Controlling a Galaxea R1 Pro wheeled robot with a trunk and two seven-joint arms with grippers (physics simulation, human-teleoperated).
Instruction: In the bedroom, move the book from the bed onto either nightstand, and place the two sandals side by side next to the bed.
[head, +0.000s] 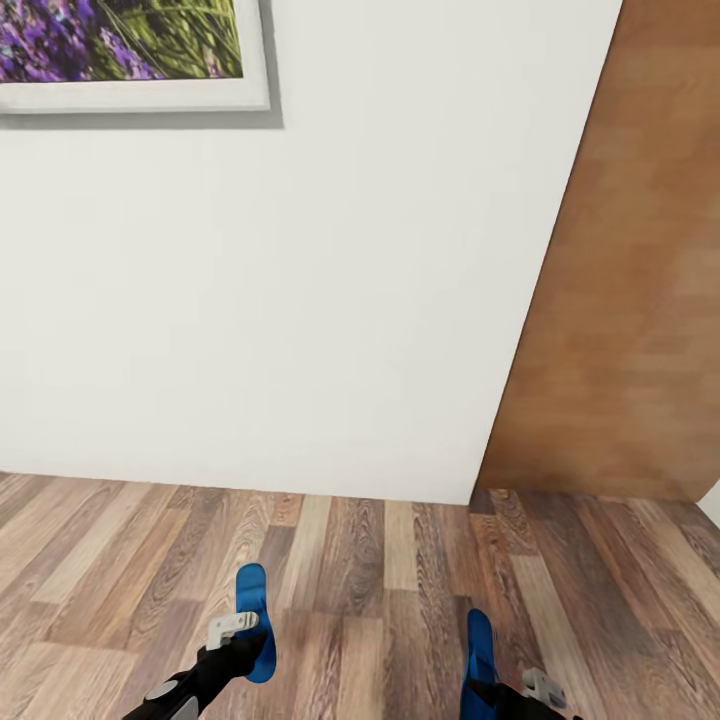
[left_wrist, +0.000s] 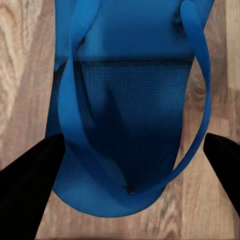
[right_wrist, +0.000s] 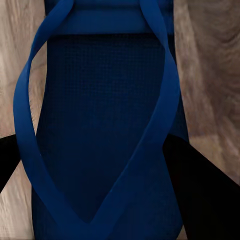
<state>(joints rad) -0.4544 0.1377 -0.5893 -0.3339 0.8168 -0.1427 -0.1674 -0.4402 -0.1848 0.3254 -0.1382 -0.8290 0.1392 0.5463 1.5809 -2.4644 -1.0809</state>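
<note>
A: Left gripper (left_wrist: 131, 150) jaws clamped on left sandal (head: 254, 620)? Right gripper (right_wrist: 95, 170) on right sandal (head: 479, 655)?

B: Jaws flank each sandal; contact unclear. Both above wood floor (head: 380, 560), facing wall (head: 330, 300) — probably carried together to set as a pair

White wall (head: 300, 300), wood-plank floor (head: 380, 560), brown door (head: 630, 300)

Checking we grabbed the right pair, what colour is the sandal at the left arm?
Bright blue, straps included; the sandal shows best in the left wrist view.
</note>
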